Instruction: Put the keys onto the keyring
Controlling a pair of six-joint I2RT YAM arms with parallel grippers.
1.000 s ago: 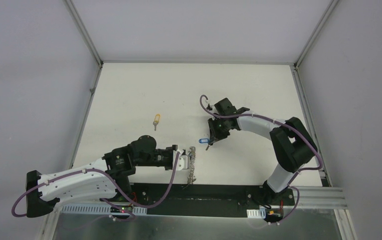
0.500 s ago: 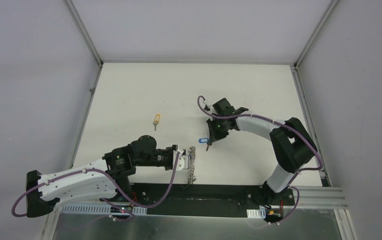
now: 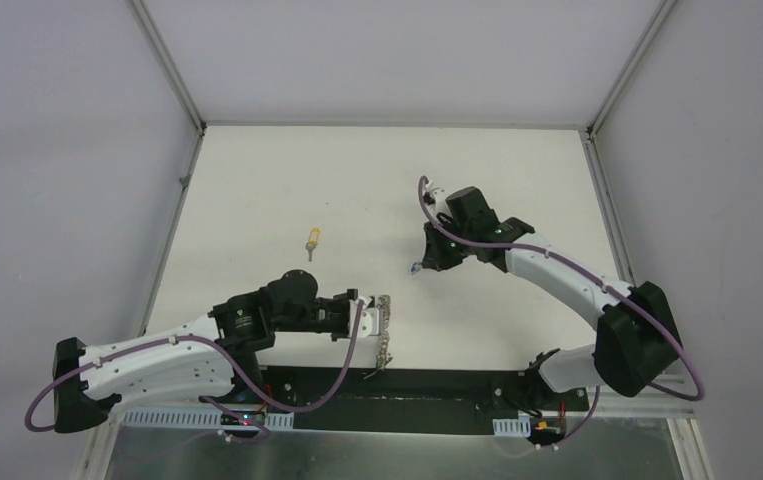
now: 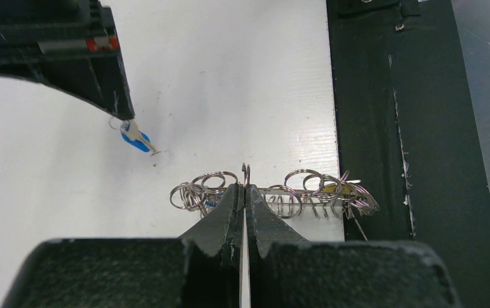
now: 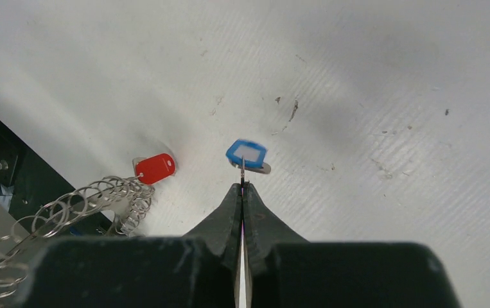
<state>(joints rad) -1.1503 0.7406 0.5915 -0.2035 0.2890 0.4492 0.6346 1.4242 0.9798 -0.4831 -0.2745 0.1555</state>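
You have a white table [image 3: 257, 180] boxed in by plain grey walls [image 3: 67, 150], with a black strip [image 3: 437, 385] along its near edge. A tiny yellow key [image 3: 311, 241], silver blade and yellow plastic head, lies alone left of centre, well apart from both arms.

Your left arm lies low, stretched rightward across the near side. Its left claw [image 4: 244, 189] is pressed together on one loop of the large grey keyring [image 4: 306, 192] of wiry metal coils, which is held up in the air above the table. A tiny red key [image 5: 155, 168] with a plastic head sits against the coils.

Your right arm reaches in from the right, elbow bent. Its right claw [image 5: 242, 187] is pinched on the small metal ring of a tiny blue key [image 5: 247, 154] with a plastic head, near the keyring. You cannot tell whether that key touches the table.
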